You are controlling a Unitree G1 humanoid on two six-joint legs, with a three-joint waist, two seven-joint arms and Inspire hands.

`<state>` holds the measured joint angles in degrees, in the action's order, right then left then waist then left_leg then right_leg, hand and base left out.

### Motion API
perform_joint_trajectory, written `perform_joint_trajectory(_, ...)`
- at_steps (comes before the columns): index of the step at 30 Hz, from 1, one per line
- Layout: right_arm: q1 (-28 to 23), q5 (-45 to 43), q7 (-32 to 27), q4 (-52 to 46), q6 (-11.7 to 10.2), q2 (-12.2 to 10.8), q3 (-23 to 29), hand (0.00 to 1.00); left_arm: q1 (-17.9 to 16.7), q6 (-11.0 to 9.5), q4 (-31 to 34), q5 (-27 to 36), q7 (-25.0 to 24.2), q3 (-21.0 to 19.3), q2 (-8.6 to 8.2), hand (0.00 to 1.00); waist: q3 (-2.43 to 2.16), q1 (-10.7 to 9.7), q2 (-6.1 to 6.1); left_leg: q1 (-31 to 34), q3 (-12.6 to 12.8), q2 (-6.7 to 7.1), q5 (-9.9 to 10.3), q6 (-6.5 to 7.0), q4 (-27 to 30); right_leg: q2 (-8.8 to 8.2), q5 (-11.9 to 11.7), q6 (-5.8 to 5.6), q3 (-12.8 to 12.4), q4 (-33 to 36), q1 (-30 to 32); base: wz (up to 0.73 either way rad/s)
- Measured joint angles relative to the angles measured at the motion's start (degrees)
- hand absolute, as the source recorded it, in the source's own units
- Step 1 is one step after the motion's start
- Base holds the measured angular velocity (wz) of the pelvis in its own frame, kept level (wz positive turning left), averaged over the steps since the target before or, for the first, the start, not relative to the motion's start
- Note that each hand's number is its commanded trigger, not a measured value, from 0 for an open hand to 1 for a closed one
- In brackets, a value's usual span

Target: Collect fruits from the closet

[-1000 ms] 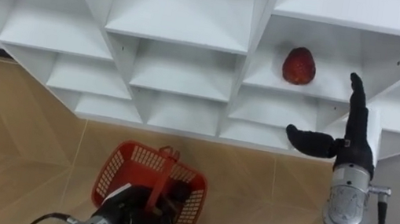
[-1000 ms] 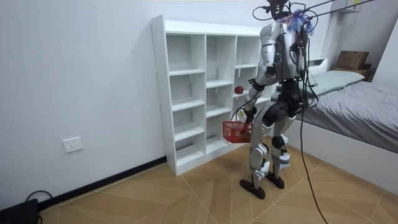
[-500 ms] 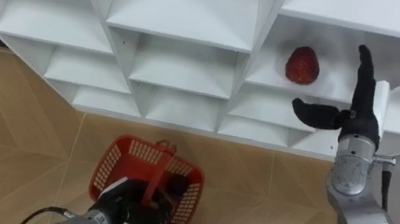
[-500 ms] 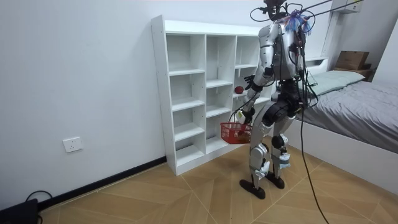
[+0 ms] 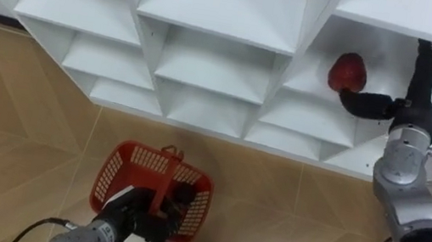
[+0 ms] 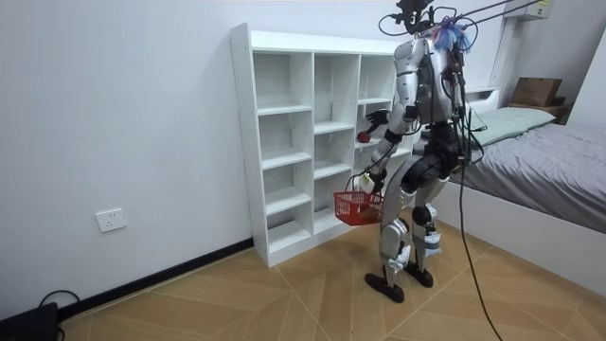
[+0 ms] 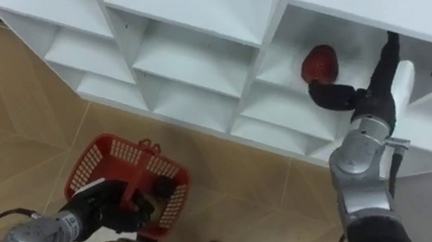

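Note:
A red fruit (image 5: 349, 71) lies on a shelf in the right column of the white closet (image 5: 214, 18). My right hand (image 5: 411, 99) is inside that compartment, just right of the fruit. It is open, with straight fingers pointing into the shelf and the thumb stretched under the fruit's near side. Low down, my left hand (image 5: 132, 211) is shut on the handle of a red mesh basket (image 5: 113, 176), which hangs above the wooden floor with something dark in it. In the room view I stand facing the closet (image 6: 284, 142), the basket (image 6: 358, 206) at knee height.
The closet's other compartments look bare. Its lower shelves stand close in front of the basket. A bed (image 6: 540, 152) is behind me on the room view's right. Wooden floor (image 5: 8, 133) spreads to the left.
My right hand has reached forward into the compartment, from short of the shelf edge to beside the fruit. The basket has swung slightly. The view has shifted left.

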<state>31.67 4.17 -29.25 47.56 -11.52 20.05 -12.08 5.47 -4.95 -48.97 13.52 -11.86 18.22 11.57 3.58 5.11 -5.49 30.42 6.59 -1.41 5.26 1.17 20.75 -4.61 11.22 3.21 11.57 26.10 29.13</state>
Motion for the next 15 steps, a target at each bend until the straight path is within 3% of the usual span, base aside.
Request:
perform_joint_trajectory(5,0.4,-0.5,0.2,0.2,0.6,0.0,0.0,0.00,0.1,0.1,0.2,-0.3,-0.1,1.1,0.16,1.00,0.00,0.6,0.00,0.8,-0.6,0.18,0.0,0.00,-0.1,-0.19,0.2,-0.05,1.0,-0.4,0.2,0.09)
perform_joint_trajectory(9,0.5,-2.4,1.4,-0.1,1.6,-0.2,-0.1,0.00,0.1,0.3,0.7,-0.6,-0.2,1.4,-0.66,1.00,-0.06,2.0,0.10,2.0,-0.5,0.19,0.0,0.01,0.0,-0.21,0.1,-0.04,0.9,0.1,1.4,0.00)
perform_joint_trajectory(15,0.7,-2.5,3.8,0.0,3.3,-0.2,-0.1,0.00,-0.1,2.1,1.3,-0.6,-0.1,2.0,-1.71,1.00,-0.15,2.7,0.33,3.0,-0.6,0.19,0.0,0.01,0.9,-0.38,0.3,0.01,1.3,0.7,2.1,0.02)
